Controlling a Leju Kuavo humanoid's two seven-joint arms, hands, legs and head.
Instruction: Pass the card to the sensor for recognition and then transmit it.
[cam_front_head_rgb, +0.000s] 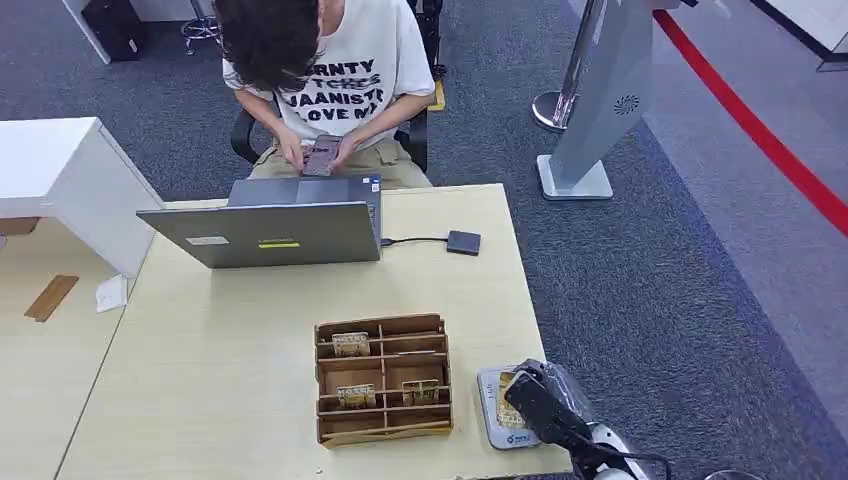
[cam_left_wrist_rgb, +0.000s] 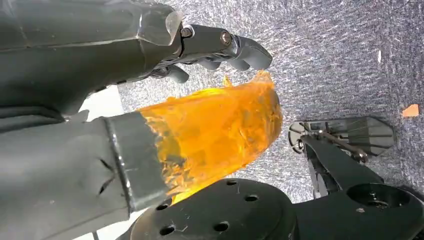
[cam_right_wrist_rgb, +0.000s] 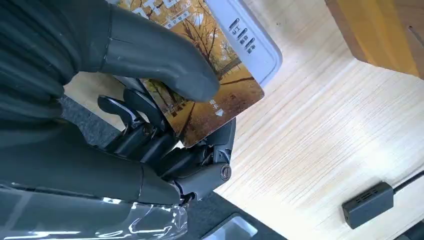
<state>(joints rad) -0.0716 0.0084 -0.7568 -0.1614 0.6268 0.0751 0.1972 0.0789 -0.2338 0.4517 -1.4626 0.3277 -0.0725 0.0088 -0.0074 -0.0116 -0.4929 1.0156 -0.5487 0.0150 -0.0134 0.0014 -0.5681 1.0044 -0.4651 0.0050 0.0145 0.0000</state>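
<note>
Your right hand (cam_right_wrist_rgb: 165, 120) pinches the card (cam_right_wrist_rgb: 210, 95) between thumb and fingers, over the sensor (cam_front_head_rgb: 492, 410) at the head view's lower right.

Your left hand (cam_left_wrist_rgb: 200, 55) hangs with its fingers open, holding nothing.

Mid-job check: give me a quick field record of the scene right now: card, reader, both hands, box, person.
card: autumn-tree printed card, pinched by the right hand between thumb and fingers
sensor: flat grey-white card reader at the table's near right edge; card held over it, contact cannot be told
left hand: hanging over grey carpet, holding nothing
card box: brown wooden divided box, several cards still in its slots
laptop: grey laptop, a small dark hub cabled to it
person: seated behind laptop, holding a phone
</note>
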